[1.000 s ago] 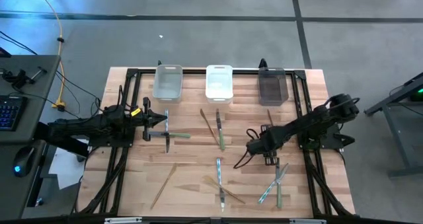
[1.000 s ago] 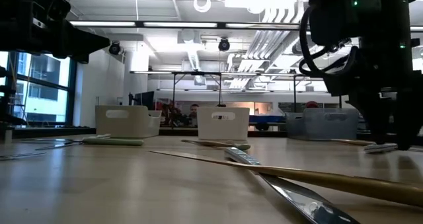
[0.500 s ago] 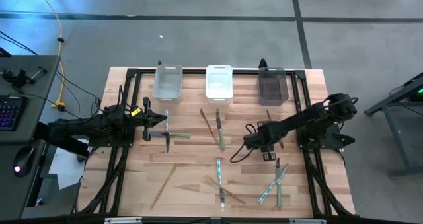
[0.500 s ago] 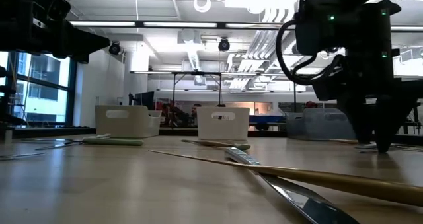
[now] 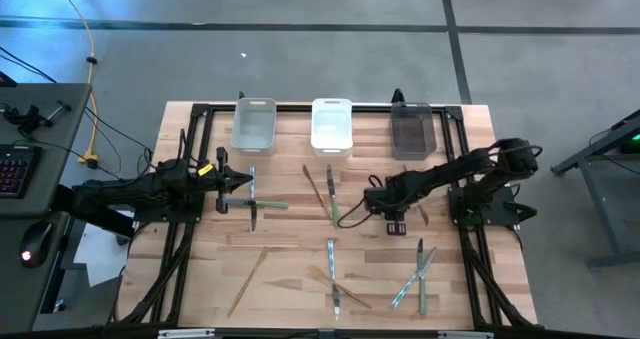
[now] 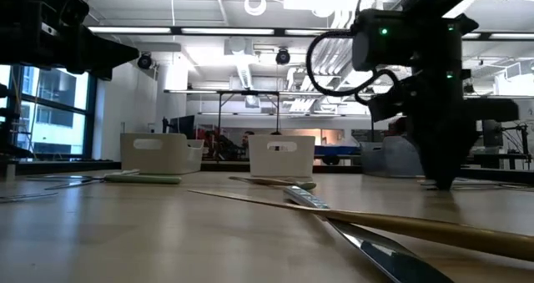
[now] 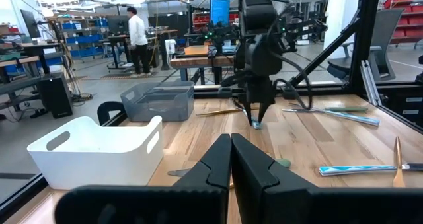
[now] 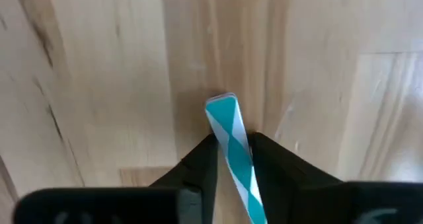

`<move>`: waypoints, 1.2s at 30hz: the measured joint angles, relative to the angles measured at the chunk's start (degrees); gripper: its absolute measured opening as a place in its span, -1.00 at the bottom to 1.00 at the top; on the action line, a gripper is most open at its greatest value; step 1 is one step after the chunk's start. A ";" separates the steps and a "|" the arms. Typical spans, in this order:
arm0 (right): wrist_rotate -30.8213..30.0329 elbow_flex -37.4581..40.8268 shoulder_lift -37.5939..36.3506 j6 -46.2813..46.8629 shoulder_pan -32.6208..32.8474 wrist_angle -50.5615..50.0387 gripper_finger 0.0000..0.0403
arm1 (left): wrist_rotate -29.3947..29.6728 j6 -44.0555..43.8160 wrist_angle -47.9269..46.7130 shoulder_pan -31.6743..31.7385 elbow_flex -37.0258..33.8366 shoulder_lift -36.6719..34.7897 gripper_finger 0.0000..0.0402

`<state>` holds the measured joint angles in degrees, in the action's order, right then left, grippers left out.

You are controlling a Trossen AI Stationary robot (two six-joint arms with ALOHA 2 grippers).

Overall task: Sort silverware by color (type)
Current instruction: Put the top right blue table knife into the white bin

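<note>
Right gripper [image 5: 397, 222] is closing on a teal-striped utensil handle [image 8: 232, 141] down at the table [image 5: 290, 249], so one piece is nearly ready for sorting. Beyond it wait three bins [image 5: 332, 125], with a gold utensil [image 5: 421, 210] just beside; left gripper [image 5: 243, 182] idles shut, well apart.

I see the wooden table [image 5: 290, 249] carrying three bins [image 5: 331, 126] beyond my right gripper [image 5: 395, 222], silverware [image 5: 333, 279] scattered beside it.

The teal-striped handle [image 8: 231, 151] runs off the wrist picture's edge between the right gripper's [image 8: 232, 159] fingers, its working end hidden.
</note>
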<state>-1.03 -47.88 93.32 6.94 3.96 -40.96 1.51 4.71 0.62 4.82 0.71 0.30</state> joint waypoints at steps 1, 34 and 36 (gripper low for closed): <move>0.74 0.00 0.00 0.63 -0.66 0.44 -0.73 | 0.01 0.00 0.00 0.02 0.00 0.02 -0.98; -7.01 -46.07 9.27 11.04 -31.72 16.37 -0.94 | 0.01 0.00 -0.02 0.01 0.00 0.00 -0.98; -4.19 -49.08 13.20 11.06 -33.35 16.48 -0.94 | 0.02 0.00 0.00 0.02 0.00 0.00 -0.98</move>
<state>-5.22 -96.95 106.52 18.01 -29.39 -24.48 1.53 4.71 0.62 4.84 0.71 0.30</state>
